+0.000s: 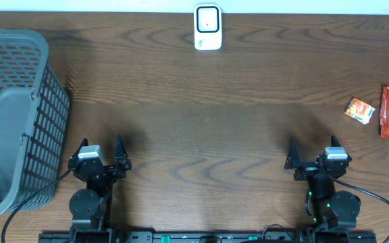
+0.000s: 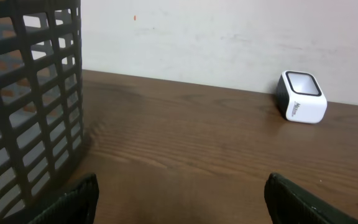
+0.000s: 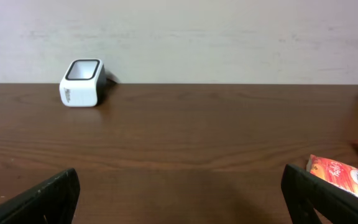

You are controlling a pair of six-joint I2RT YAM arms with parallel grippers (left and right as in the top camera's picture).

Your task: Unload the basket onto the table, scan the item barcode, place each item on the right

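Basket [image 1: 51, 111] at left, contents unclear; left gripper [image 1: 102, 141] and right gripper [image 1: 313, 142] released.

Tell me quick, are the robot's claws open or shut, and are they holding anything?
Left claw: open, holding nothing.
Right claw: open, holding nothing.

left arm [image 1: 88, 194] folded, jaws apart | right arm [image 1: 331, 197] folded, jaws apart

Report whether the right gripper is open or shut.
Open. The right gripper has its fingers far apart at the wrist view's lower corners, nothing held between them.
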